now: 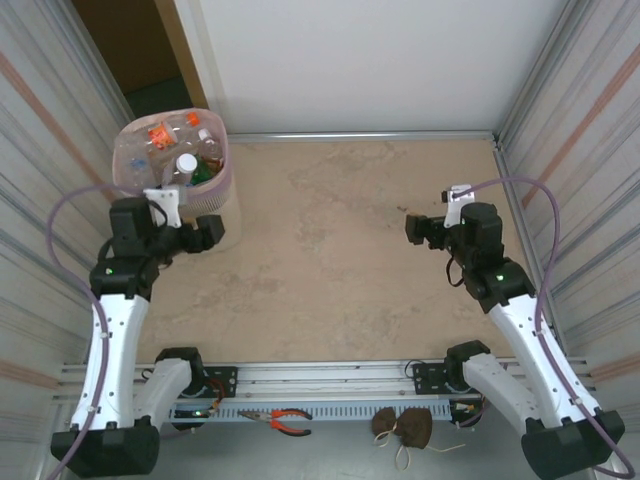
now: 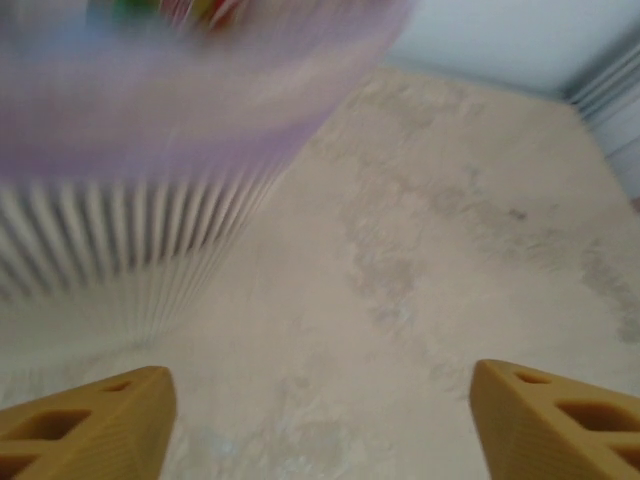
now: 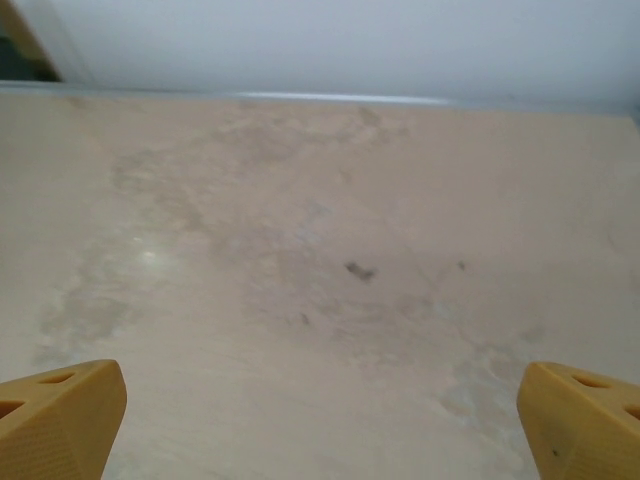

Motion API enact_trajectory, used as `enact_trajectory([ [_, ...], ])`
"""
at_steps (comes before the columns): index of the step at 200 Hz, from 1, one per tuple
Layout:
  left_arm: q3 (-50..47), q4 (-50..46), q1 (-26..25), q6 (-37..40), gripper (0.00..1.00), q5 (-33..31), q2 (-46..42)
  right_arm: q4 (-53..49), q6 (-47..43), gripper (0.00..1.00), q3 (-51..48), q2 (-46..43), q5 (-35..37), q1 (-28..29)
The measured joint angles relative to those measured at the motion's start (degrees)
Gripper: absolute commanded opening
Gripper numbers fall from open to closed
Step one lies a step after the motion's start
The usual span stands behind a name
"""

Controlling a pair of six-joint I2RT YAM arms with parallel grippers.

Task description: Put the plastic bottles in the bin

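The table (image 1: 350, 250) is a pale, mottled beige surface walled in on three sides, and most of it lies bare. In its far left corner stands the bin (image 1: 222, 190), pink and translucent; in the left wrist view its ribbed wall (image 2: 130, 240) is a blur close to the camera. The left arm (image 1: 115, 330) reaches up to the bin's near side, and the right arm (image 1: 525, 320) hangs over the table's right half, well apart from the bin. The left gripper (image 1: 215, 232) sits just beside the bin's wall, its orange fingers (image 2: 100, 420) spread wide with nothing but table between them. The right gripper (image 1: 415, 228) points toward the middle of the table, its jaws as wide as the frame and empty. The plastic bottles (image 1: 185, 150) lie piled inside the bin – orange, green and white showing among them. On the near rail lie orange-handled pliers (image 1: 288, 420) and a brown pouch (image 1: 405, 425).
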Motion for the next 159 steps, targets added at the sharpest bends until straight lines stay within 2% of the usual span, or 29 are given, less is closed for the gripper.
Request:
enact_trajectory([
  [18, -7.6, 2.5, 0.0, -3.0, 0.90, -4.2, -1.1, 1.2, 0.4, 0.99, -4.4, -0.1, 2.1, -2.0],
  [41, -15.3, 6.8, 0.0, -4.9, 0.87, -9.7, -0.7, 4.3, 1.0, 0.99, -10.2, -0.1, 4.8, -4.4],
  [89, -22.7, 20.9, 0.0, -4.0, 0.89, -18.6, 4.3, 17.1, 1.6, 0.99, -21.7, 0.0, 7.5, -8.8],
  [119, -26.1, 33.3, 0.0, -0.5, 0.92, -21.1, 10.1, 27.0, 1.6, 0.99, -26.8, 2.7, 8.1, -9.6],
  [159, -28.4, 49.9, 0.0, 4.9, 0.99, -21.1, 19.7, 39.6, 1.6, 0.99, -29.1, 9.9, 7.6, -11.0],
])
